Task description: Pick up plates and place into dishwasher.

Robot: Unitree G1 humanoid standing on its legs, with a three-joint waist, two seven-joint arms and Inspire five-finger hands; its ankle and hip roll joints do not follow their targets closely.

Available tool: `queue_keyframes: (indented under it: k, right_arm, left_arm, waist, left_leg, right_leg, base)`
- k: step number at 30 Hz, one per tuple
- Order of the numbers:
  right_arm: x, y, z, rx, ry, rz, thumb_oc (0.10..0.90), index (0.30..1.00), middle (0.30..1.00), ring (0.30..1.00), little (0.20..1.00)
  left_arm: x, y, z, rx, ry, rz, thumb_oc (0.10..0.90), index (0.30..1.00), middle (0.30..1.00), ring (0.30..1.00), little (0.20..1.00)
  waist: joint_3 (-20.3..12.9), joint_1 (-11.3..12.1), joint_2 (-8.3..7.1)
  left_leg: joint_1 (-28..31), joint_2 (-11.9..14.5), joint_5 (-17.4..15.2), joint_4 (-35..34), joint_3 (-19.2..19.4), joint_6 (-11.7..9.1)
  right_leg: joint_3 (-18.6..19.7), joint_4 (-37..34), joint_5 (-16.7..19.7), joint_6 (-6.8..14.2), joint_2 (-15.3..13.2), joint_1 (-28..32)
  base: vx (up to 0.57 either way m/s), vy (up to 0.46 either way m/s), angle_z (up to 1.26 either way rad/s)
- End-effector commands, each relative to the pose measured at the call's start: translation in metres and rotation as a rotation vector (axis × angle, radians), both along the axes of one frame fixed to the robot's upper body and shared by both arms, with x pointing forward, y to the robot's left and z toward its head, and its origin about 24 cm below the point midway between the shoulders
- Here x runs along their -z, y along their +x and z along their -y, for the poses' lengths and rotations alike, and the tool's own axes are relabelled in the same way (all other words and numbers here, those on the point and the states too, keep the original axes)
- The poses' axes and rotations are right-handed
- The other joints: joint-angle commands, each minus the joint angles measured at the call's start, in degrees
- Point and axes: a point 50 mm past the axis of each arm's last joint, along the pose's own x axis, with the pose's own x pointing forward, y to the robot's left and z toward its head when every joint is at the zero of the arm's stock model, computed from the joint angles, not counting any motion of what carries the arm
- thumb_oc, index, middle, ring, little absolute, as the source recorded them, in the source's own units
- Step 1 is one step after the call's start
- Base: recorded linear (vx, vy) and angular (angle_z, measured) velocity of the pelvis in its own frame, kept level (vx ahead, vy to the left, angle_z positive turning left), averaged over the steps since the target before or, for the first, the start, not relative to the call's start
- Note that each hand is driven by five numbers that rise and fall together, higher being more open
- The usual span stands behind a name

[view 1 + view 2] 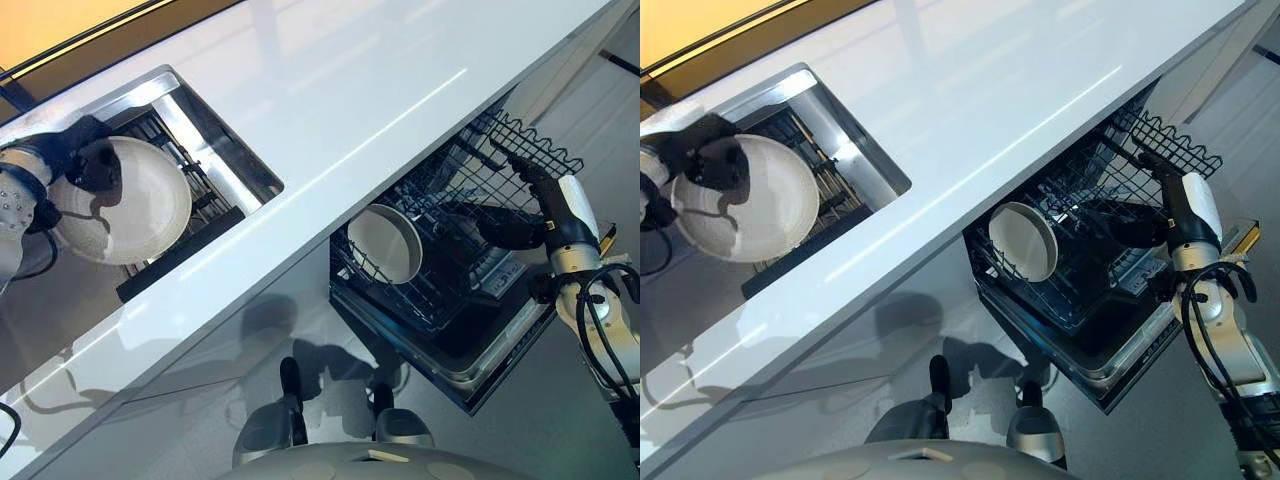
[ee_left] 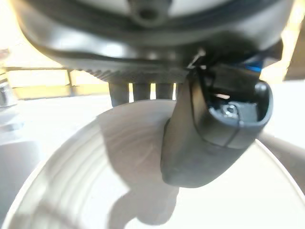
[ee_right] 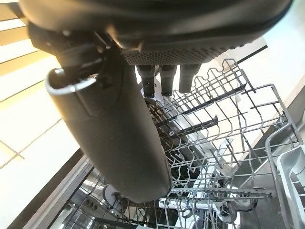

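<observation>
left hand [image 2: 209,138] pinches a white plate [image 1: 125,205] by its rim, thumb on its face, over the sink [image 1: 215,160]; right hand [image 1: 1160,200], fingers straight, hovers above the dishwasher rack [image 1: 470,200] holding another plate [image 1: 385,243]

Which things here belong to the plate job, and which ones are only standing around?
For the job:
- plate held by the left hand over the sink
- second plate, standing in the dishwasher rack
- right hand, at the rack, holding nothing

Standing around:
- white counter
- dark grid in the sink
</observation>
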Motion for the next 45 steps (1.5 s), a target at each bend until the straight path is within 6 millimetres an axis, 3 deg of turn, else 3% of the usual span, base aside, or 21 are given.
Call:
queue_keyframes:
  k: [1,9,20,23,26,33,45]
  right_arm:
    - [-0.053,-0.001,-0.014,-0.118,0.016,0.276,0.8,0.9,0.9,0.9,0.9]
    - [-0.06,-0.004,-0.023,-0.251,0.281,0.389,0.8,0.9,0.9,0.9,0.9]
    - [-0.081,-0.007,-0.029,-0.382,0.493,0.516,0.8,0.9,0.9,0.9,0.9]
    - [-0.088,-0.005,-0.034,-0.416,0.528,0.563,0.8,0.9,0.9,0.9,0.9]
    - [-0.098,-0.006,-0.037,-0.39,0.435,0.659,0.8,0.9,0.9,0.9,0.9]
    - [-0.121,-0.007,-0.061,-0.581,0.525,0.767,0.8,0.9,0.9,0.9,0.9]
    - [-0.107,0.016,-0.105,-0.843,0.772,0.584,0.8,0.9,0.9,0.9,0.9]
  left_arm:
    - [-0.099,-0.023,0.001,0.017,0.032,0.514,0.1,0.3,0.3,0.3,0.2]
    - [-0.142,-0.051,0.024,0.171,0.008,0.983,0.1,0.3,0.3,0.3,0.2]
    - [-0.151,-0.072,0.039,0.313,-0.16,1.293,0.1,0.3,0.3,0.3,0.2]
    - [-0.145,-0.068,0.048,0.383,-0.277,1.317,0.1,0.3,0.3,0.3,0.2]
    - [-0.139,-0.06,0.055,0.426,-0.363,1.311,0.1,0.3,0.3,0.3,0.2]
    - [-0.121,-0.044,0.083,0.562,-0.542,1.28,0.1,0.3,0.3,0.3,0.2]
    - [-0.077,-0.016,0.118,0.685,-0.717,1.175,0.1,0.3,0.3,0.3,0.2]
  waist:
    - [-8.33,-0.55,-0.09]
    - [-9.42,-0.81,-0.11]
    - [-11.34,-0.99,-0.17]
    - [-11.61,-1.35,-0.35]
    - [-11.97,-1.8,-0.32]
    - [-12.26,-2.51,-0.46]
    - [-13.43,-2.76,-0.54]
  left_leg:
    - [5.61,-2.54,-9.74,0.09,1.35,-0.4]
    - [5.76,-2.56,-9.51,0.09,1.32,-0.66]
    - [6.82,-2.03,-10.47,0.09,1.7,-1.04]
    - [6.8,-1.9,-9.93,0.09,1.95,-0.95]
    - [7.38,-1.86,-10.65,0.09,1.86,-0.86]
    - [7.8,-1.78,-10.28,0.09,2.23,-0.59]
    - [7.73,-1.24,-9.75,0.09,2.1,-0.77]
  right_leg:
    - [-0.05,0.42,5.56,3.04,1.7,-5.24]
    - [0.34,0.33,5.73,2.57,1.75,-5.18]
    - [0.33,0.31,4.44,2.02,2.1,-4.13]
    - [0.38,0.57,4.7,1.54,2.28,-4.33]
    - [0.8,0.53,4.04,1.39,2.57,-3.93]
    - [1.83,0.75,4.3,0.81,3.1,-3.97]
    - [2.36,0.84,4.64,0.42,3.42,-4.27]
  base:
    - [0.0,0.0,0.0]
    - [-0.01,0.001,0.0]
    - [0.0,0.0,0.0]
    - [-0.06,0.001,-0.02]
    - [0.0,0.012,-0.04]
    - [-0.02,0.007,-0.07]
    - [0.0,0.0,-0.08]
